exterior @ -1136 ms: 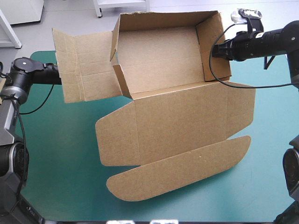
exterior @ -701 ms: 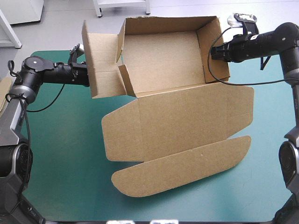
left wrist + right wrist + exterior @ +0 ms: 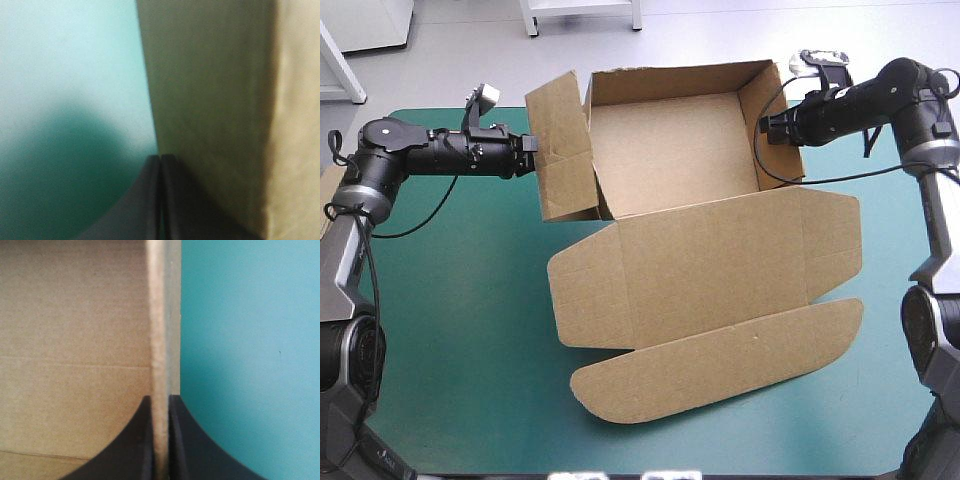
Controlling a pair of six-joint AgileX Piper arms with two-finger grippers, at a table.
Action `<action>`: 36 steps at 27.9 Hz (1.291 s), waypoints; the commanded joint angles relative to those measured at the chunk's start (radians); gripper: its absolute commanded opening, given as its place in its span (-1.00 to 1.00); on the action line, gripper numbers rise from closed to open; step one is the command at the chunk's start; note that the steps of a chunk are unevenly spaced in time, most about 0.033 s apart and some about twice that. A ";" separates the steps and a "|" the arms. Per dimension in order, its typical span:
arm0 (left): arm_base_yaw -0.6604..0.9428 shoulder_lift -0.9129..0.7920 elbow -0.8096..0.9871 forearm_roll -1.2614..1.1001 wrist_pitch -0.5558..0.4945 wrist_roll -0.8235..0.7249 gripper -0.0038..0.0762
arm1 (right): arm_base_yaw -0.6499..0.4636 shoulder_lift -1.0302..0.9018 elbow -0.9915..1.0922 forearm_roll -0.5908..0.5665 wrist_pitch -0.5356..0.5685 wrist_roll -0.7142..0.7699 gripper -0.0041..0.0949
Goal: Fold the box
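The brown box (image 3: 670,150) sits at the back of the table as an open tray. Its lid (image 3: 710,260) and long tuck flap (image 3: 720,360) lie flat toward the front. My left gripper (image 3: 532,145) is shut and pressing against the left side panel (image 3: 560,150), which stands nearly upright against the tray's left end. In the left wrist view the black fingers (image 3: 160,159) meet at the board's edge (image 3: 210,100). My right gripper (image 3: 763,125) is shut on the right wall (image 3: 777,115). In the right wrist view the wall's edge (image 3: 160,315) runs between its fingers (image 3: 160,402).
Bare teal-green cover (image 3: 460,330) lies to the left and front left of the lid. The tray's back wall (image 3: 670,72) stands close to the table's far edge. A narrower strip of cover (image 3: 890,330) shows right of the lid.
My left gripper has moved right, swinging the left side panel from splayed outward to nearly upright beside the tray. The right gripper has stayed on the right wall. The lid has shifted slightly.
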 commanded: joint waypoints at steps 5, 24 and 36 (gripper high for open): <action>-0.008 -0.059 -0.033 -0.132 0.025 0.005 -0.93 | 0.048 -0.030 -0.029 0.022 -0.050 0.027 -0.93; -0.056 -0.059 -0.035 -0.180 0.028 0.007 0.22 | 0.049 -0.030 -0.029 -0.028 -0.045 0.052 -0.93; -0.064 -0.059 -0.035 -0.168 0.020 -0.012 0.39 | 0.060 -0.030 -0.029 -0.048 -0.045 0.072 -0.92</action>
